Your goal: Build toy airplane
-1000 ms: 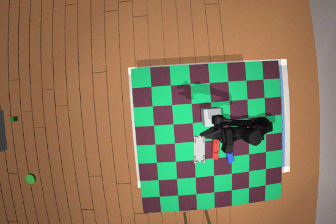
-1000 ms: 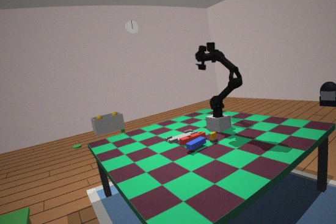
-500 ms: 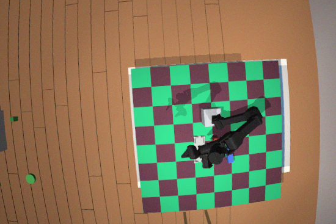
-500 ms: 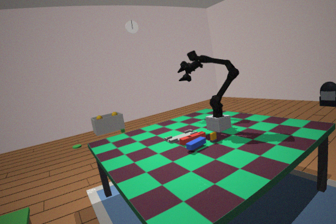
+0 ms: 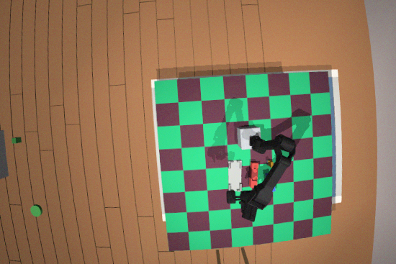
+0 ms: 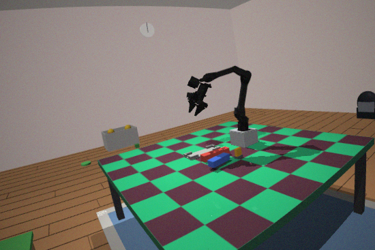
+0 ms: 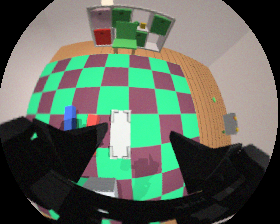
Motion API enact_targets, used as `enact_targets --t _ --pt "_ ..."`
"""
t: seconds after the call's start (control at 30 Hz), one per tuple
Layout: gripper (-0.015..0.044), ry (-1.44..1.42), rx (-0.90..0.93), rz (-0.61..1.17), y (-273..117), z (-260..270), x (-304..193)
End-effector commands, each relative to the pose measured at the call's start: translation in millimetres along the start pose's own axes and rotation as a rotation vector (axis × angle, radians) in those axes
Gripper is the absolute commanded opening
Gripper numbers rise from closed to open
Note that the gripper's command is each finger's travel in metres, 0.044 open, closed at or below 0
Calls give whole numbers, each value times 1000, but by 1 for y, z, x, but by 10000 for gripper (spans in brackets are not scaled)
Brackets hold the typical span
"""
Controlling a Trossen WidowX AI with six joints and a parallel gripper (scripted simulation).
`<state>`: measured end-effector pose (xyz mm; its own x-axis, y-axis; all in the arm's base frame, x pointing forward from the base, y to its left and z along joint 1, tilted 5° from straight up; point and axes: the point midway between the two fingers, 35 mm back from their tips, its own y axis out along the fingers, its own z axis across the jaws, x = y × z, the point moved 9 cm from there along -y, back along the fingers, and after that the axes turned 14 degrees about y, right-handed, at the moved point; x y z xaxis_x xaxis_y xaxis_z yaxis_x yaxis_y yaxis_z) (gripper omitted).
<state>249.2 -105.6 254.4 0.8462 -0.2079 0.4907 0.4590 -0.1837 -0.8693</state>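
Gripper point(image 5: 237, 197) point(image 6: 192, 114) point(image 7: 139, 130) is up over the bench point(image 5: 189, 90) point(image 6: 204, 203) point(image 7: 114, 102), fingers wide apart w/ nothing btwn them, tips pointing down. In the top view it shows by the jig's end toward the bottom edge.

Jig point(image 5: 235, 175) point(image 6: 200, 153) point(image 7: 120, 135) is flat on the bench, cradle unfilled, long sides running roughly w/ the L & R edges, a bit nearer the L one.

Fuselage point(image 5: 254, 172) point(image 6: 214, 154) point(image 7: 92, 120), red, lies just beside the jig on its R-edge side, approx. parallel, sockets up & nothing in them.

Wing point(image 5: 274, 189) point(image 6: 219, 160) point(image 7: 70, 118), blue, is further twd the R edge, mostly under the arm in the top view.

Fin point(image 5: 270, 163) point(image 6: 238, 152), yellow, is also on the R-edge side of the fuselage, nearer the top edge than the wing.

Base point(image 5: 242, 144) point(image 6: 244, 139) point(image 7: 102, 185), grey, sits btwn the jig & top edge, well in from all corners.
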Motion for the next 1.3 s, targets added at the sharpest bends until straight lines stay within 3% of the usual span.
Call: enact_targets --t 0.0,0.33,0.57,0.73,1.27 --pt "440 9 76 187 38 51 -11" --pt "440 -30 46 556 89 155 -70" --pt "440 -31 44 560 92 156 -72" --pt "440 -31 44 561 134 158 -99" --pt "440 -31 44 561 151 158 -109"
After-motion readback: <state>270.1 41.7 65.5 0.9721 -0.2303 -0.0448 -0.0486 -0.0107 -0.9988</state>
